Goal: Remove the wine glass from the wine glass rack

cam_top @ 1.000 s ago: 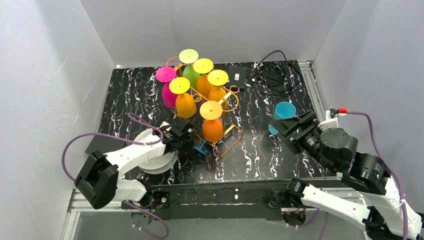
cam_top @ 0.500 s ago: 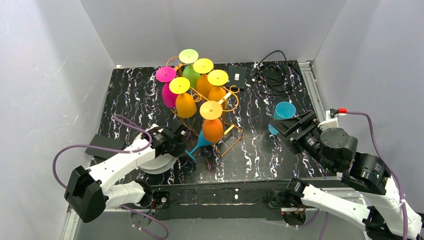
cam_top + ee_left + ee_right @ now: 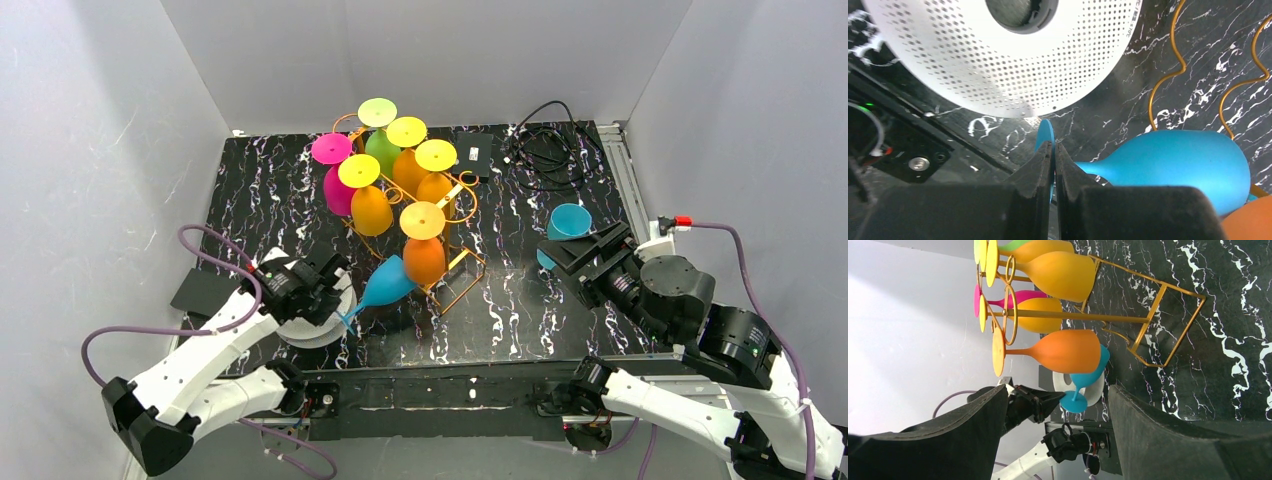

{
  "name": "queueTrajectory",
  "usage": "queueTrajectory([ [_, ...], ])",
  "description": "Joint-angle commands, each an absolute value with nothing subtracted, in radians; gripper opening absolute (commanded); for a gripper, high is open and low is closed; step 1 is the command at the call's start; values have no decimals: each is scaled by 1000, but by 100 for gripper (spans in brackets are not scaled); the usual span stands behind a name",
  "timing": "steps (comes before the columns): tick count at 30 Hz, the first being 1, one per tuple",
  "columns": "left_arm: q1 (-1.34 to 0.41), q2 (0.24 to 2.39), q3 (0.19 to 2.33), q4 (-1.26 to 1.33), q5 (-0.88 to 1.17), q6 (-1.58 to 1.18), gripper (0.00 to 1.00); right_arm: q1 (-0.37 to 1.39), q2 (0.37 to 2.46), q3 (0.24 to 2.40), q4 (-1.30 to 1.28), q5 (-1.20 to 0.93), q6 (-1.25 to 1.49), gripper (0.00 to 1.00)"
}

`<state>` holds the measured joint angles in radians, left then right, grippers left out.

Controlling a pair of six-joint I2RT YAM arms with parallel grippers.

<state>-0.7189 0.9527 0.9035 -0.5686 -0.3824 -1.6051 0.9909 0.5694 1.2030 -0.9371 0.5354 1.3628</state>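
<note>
A blue wine glass [image 3: 383, 284] lies tilted just left of the orange-gold wine glass rack [image 3: 462, 272], its bowl [image 3: 1178, 162] close beside a hanging orange glass [image 3: 425, 258]. My left gripper [image 3: 338, 308] is shut on the thin edge of its round foot [image 3: 1046, 131], as the left wrist view shows. From the right wrist view, the blue glass [image 3: 1087, 376] shows below the rack [image 3: 1153, 305]. Several coloured glasses hang upside down from the rack's loops. My right gripper [image 3: 566, 248] stands open on the right, nothing between its fingers [image 3: 983, 420].
A white perforated spool [image 3: 312, 328] lies under the left wrist. Another blue glass [image 3: 568, 220] stands right by the right gripper. A black cable [image 3: 545, 140] and a small black box [image 3: 472, 155] lie at the back, and a black block [image 3: 205, 292] at the left edge.
The left arm has drawn back to the left, pulling the blue glass by its foot out from under the rack and tipping it over. The right arm has not moved.
</note>
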Motion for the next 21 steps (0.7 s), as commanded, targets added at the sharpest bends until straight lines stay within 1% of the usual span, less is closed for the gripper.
queueTrajectory([
  [1, -710, 935, 984, -863, -494, -1508, 0, 997, 583, 1222, -888, 535, 1370, 80],
  [5, -709, 937, 1051, -982, -565, -1440, 0, 997, 598, 1218, -870, 518, 1369, 80],
  [12, -708, 977, 1229, -1139, -747, -1217, 0, 997, 612, 1208, -852, 499, 1377, 79],
  [16, -709, 1000, 1291, -1117, -818, -1043, 0, 997, 618, 1205, -841, 495, 1379, 79],
  [21, -709, 1036, 1362, -993, -898, -705, 0, 997, 633, 1208, -833, 492, 1379, 79],
])
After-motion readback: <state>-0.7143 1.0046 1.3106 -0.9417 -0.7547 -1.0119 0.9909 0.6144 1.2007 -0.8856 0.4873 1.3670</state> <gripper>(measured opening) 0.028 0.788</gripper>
